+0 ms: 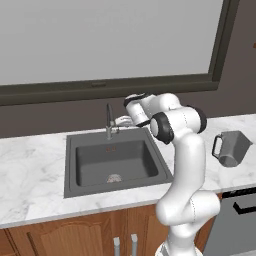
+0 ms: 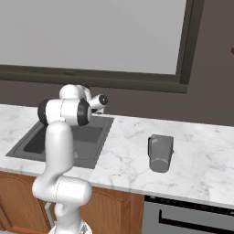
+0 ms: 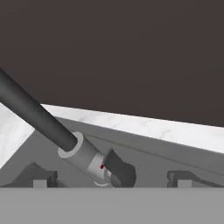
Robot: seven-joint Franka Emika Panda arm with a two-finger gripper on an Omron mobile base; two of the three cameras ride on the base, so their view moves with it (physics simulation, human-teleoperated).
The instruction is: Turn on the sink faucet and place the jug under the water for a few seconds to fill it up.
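Observation:
The sink faucet stands upright at the back rim of the dark sink. My gripper is just right of it, at the height of its base, and open. In the hand view the dark spout slants up to the left from the silver base. The small dark lever lies between my two spread fingertips, touching neither. The grey jug stands upright on the counter far to the right, its handle toward the sink; it is also in the right base view. The water is out of view.
A round metal drain sits in the basin floor. Marble counter runs on both sides of the sink, with a dark back wall and a wide window above. Wooden cabinet doors and a dark appliance front lie below.

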